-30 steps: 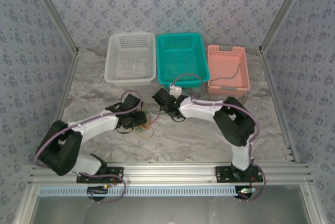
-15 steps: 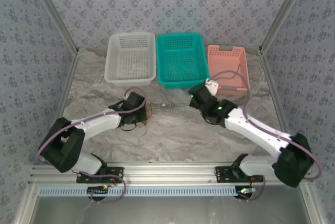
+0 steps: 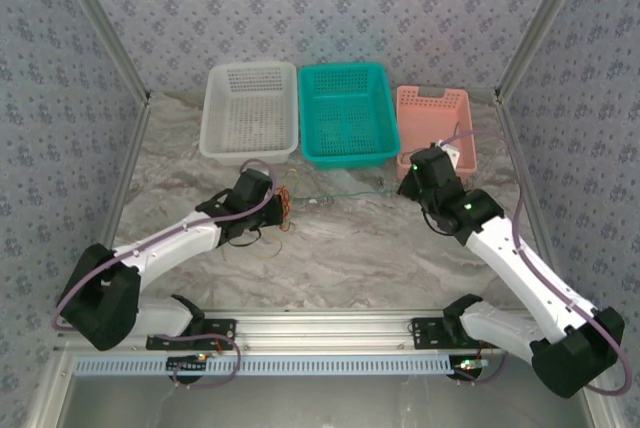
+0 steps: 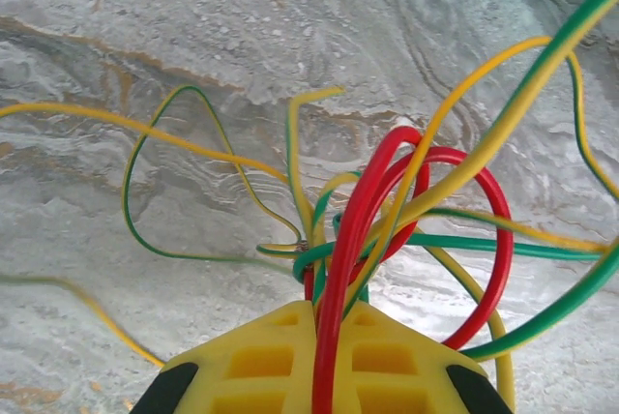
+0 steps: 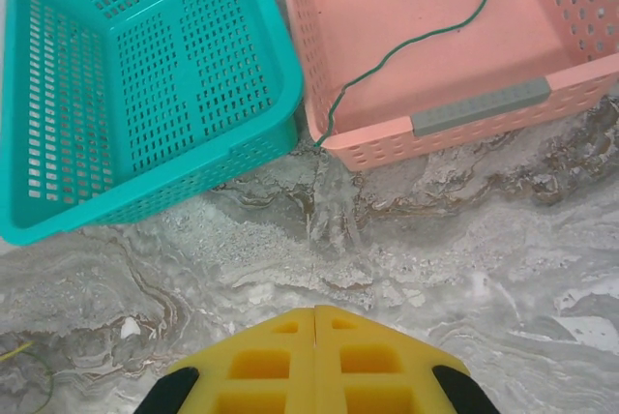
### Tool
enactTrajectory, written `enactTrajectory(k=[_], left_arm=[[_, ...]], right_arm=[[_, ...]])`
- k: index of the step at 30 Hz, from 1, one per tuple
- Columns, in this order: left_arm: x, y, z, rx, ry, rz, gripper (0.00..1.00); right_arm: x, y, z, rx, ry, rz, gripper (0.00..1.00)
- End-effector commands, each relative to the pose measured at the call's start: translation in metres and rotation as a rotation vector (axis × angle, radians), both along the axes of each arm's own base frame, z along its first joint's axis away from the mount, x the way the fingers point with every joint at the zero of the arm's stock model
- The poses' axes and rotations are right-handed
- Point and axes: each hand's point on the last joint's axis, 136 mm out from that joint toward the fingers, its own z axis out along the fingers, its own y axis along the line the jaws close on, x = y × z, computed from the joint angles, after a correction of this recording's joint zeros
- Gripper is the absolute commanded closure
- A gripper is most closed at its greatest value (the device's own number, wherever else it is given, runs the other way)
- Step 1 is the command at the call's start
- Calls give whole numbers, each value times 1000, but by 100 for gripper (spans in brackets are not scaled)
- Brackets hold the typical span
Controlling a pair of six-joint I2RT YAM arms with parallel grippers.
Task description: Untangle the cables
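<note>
From above, the cables (image 3: 283, 204) bunch as a small red, yellow and green knot at the left jaws. One thin green strand (image 3: 345, 194) stretches across the tabletop (image 3: 340, 248) toward the right jaws. At the left wrist, the left jaws clamp a red wire (image 4: 331, 337), with yellow and green loops tangled just ahead. At the right wrist, the right jaws are pressed together; ahead of them a green wire (image 5: 406, 42) trails out of the pink basket (image 5: 387, 148).

White basket (image 3: 250, 113), teal basket (image 3: 345, 113), pink basket (image 3: 432, 94) abreast.
</note>
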Motion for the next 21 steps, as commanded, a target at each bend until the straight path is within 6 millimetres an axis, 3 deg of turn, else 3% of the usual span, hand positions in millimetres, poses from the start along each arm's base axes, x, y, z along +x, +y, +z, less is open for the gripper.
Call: enactTrajectory(k=[1,3,8,10,12,16,19,21], left_arm=[[-18,53,-38,203,84,92,94],[-17,48,-41,188,89,71,89],[-16,46,-45,201,110,58,86],[-18,47,-44,199,109,62,64],[-18,48,-42,193,101,63,60],[-20,54,-46,205,112,81,74],[-20,56,-49,208,126,82,91],[-22,56,-45,197,132,97,94]], right_arm=[[-3,-30,25,-82,-41,-54,100],[-2,-19,21,-65,-22,-16,100],[-3,-9,11,-59,4,-2,100],[-7,-14,9,-70,17,-19,100],[-8,-18,9,-75,20,-25,100],[-10,-18,8,-72,25,-19,100],[-10,-14,8,-61,24,-6,100],[-11,-13,9,-63,20,-3,100]])
